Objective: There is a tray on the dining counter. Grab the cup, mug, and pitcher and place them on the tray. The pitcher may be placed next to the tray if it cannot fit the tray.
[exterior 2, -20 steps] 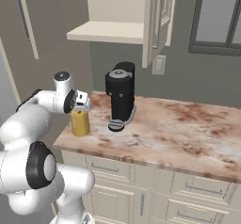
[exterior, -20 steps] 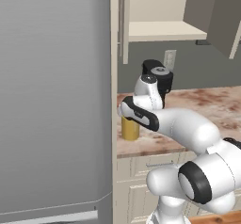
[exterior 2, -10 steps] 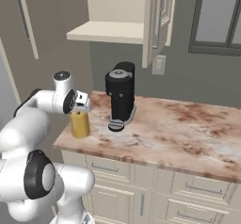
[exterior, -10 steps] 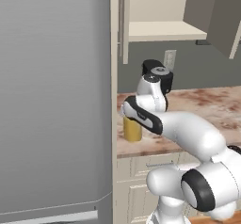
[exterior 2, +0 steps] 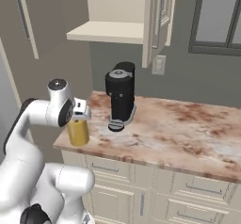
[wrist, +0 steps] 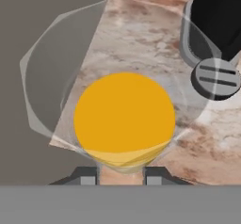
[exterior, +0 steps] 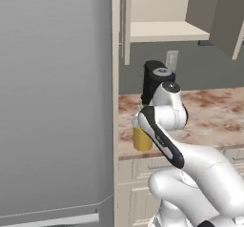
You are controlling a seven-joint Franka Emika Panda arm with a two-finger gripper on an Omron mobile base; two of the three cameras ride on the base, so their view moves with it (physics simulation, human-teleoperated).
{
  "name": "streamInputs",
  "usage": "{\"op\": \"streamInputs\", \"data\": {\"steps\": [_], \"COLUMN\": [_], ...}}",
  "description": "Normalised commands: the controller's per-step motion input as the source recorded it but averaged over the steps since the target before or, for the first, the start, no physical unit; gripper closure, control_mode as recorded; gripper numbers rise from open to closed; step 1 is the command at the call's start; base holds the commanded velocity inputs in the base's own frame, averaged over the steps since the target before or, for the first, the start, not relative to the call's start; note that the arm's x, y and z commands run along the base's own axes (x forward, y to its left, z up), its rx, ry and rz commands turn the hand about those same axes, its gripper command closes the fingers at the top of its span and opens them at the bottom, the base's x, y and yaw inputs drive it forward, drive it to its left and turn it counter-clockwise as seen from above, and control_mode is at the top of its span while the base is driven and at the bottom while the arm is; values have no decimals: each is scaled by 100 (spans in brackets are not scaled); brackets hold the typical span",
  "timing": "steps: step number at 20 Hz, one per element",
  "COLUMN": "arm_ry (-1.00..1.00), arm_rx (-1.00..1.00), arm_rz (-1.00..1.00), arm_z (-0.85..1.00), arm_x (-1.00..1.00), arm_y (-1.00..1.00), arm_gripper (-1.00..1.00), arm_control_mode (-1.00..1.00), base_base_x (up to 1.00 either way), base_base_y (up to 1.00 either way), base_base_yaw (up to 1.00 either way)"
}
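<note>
The pitcher is clear glass with yellow-orange liquid. It stands at the left front corner of a stone-topped counter over white cabinets. My gripper reaches down onto it from above. In the hand view the pitcher shows from the top as an orange disc inside a clear rim. The gripper is shut on the near part of that rim, one fingertip on each side of it. The tray, cup, mug and dining counter are out of view.
A black coffee machine stands just behind and right of the pitcher. A tall grey fridge walls off the counter's left end. An open cabinet door and a shelf hang above the counter.
The jaws have stayed closed on the pitcher. Gripper and pitcher now sit slightly lower in both base views, nearer the counter's front edge.
</note>
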Motion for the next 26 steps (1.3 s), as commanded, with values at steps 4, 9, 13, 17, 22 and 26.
{"op": "streamInputs", "data": {"steps": [4, 9, 13, 17, 22, 26], "arm_ry": [-2, 0, 0, 3, 6, 3], "arm_rx": [4, 7, 3, 1, 0, 0], "arm_rz": [0, 0, 0, 0, 0, 0], "arm_z": [39, 54, 46, 55, 44, 14], "arm_x": [-30, -1, 0, -4, -6, -15], "arm_y": [-5, -3, -6, -5, -1, -1], "arm_gripper": [100, 100, 100, 100, 100, 100], "arm_control_mode": [-100, -100, -100, -100, -100, -100], "base_base_x": [0, 0, 0, 0, 0, 0], "base_base_y": [0, 0, 0, 0, 0, 0], "base_base_yaw": [0, 0, 0, 0, 0, 0]}}
